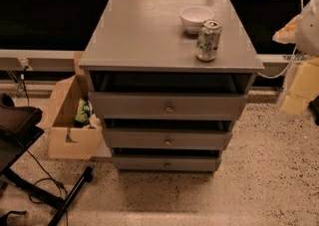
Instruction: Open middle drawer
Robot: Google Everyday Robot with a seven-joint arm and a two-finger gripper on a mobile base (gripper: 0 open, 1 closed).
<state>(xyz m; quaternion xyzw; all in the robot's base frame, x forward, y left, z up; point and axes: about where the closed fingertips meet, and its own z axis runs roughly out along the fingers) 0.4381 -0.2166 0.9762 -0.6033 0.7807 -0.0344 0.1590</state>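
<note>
The grey cabinet [149, 36] stands in the middle of the camera view with three drawer fronts stacked below its top. The middle drawer [199, 139] is the second front, with a small round metal knob [167, 142] at its centre. The uppermost drawer [209, 105] is above it and the lowest drawer [194, 163] below it. A dark gap shows above each front. My gripper [297, 93] is at the far right edge, blurred and pale yellow, about level with the upper drawer and well to the right of the cabinet, touching nothing.
A white bowl [195, 18] and a green-and-white can [208, 40] stand on the cabinet top at the right, the can in front of the bowl near the front edge. An open cardboard box [70, 120] sits on the floor to the left. A black stand base with cables [50, 190] lies at the lower left.
</note>
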